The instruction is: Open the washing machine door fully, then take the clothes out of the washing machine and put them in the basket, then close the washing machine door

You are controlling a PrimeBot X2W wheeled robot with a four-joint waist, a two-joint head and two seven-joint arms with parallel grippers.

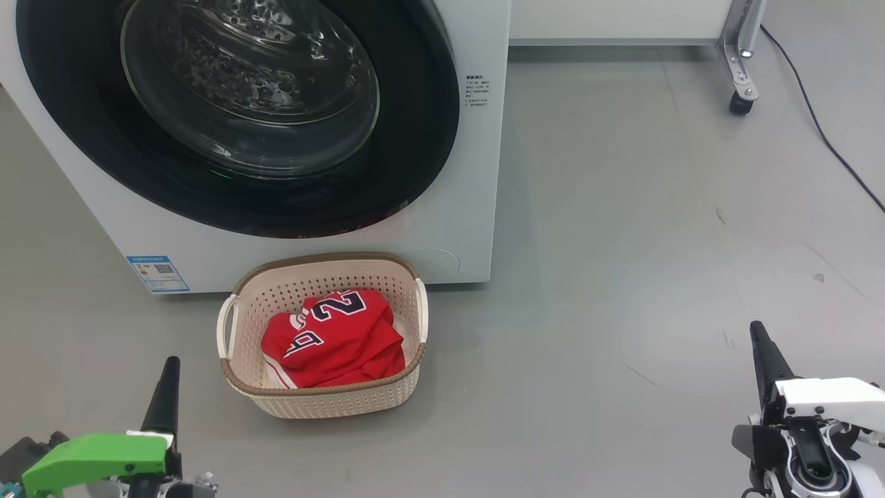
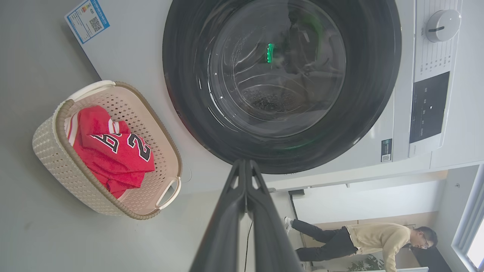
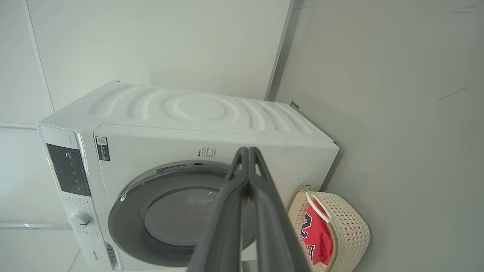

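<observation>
The white washing machine stands at upper left, and its round black-rimmed door lies flat against the front, closed. In front of it on the floor sits the cream basket holding the red jersey with navy numbers. My left gripper is at the lower left, left of the basket, fingers together and holding nothing. My right gripper is at the lower right, well away from the basket, also shut and holding nothing. The wrist views show the same door, basket, jersey and the closed finger pairs.
A metal frame leg on a castor and a black cable lie at the far right. Grey floor spreads right of the washer. A person stands in the background of the left wrist view.
</observation>
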